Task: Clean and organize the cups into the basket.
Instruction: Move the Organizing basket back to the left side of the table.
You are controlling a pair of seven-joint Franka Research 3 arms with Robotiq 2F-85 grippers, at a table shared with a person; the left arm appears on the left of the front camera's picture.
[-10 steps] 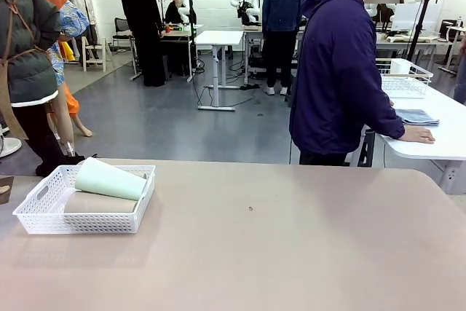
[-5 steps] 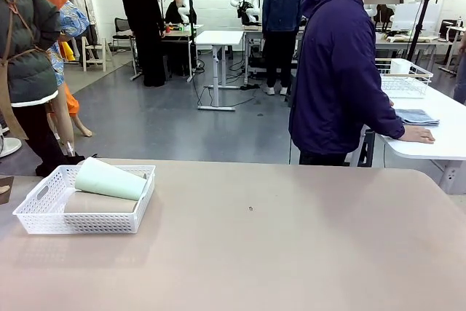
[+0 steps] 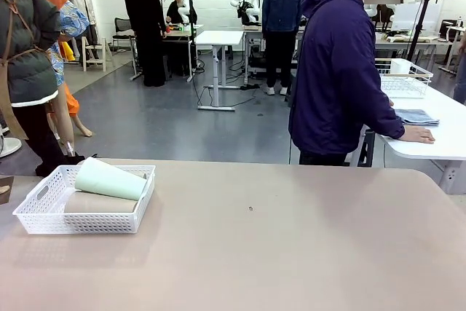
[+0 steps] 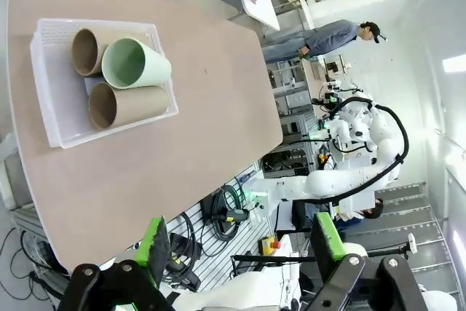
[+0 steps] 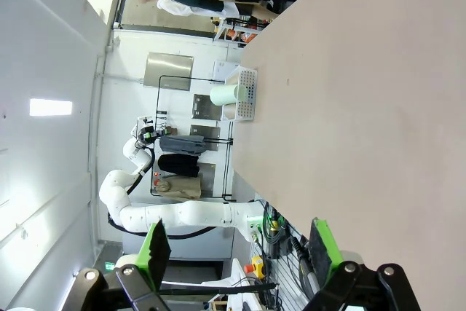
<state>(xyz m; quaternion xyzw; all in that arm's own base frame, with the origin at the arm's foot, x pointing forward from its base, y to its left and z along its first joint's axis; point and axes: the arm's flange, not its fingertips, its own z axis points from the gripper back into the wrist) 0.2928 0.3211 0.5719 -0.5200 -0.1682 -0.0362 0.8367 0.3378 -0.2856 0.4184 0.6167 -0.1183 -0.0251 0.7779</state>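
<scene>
Cups, three tall tapered matte ones, all lie on their sides inside the shallow white lattice-sided plastic basket (image 3: pixel 44 218), which sits at the tabletop's (image 3: pixel 291 253) ten o'clock in the front view. In the left wrist view two tan-brown cups (image 4: pixel 127 103) (image 4: pixel 91 50) lie side by side on the basket floor, and the pale mint-green cup (image 4: pixel 133 63) rests on top, across the pair. All three mouths face the same way. No cup stands outside the basket on the beige tabletop.

Left hand (image 4: pixel 240 249): jaws wide apart, green pads bare, nothing between them, held well away from the basket. Right hand (image 5: pixel 237 249): likewise spread and empty, well apart from the basket (image 5: pixel 246 94) at its twelve o'clock.

A person in a dark purple jacket (image 3: pixel 342 71) stands at the far edge, turned towards a neighbouring table.

Assessment: the gathering step appears complete. What remains, if anything, is tidying: the mint-green cup is perched, not seated, and could roll. Any correction calls for a light grasp across its body and a level set-down beside the others.
</scene>
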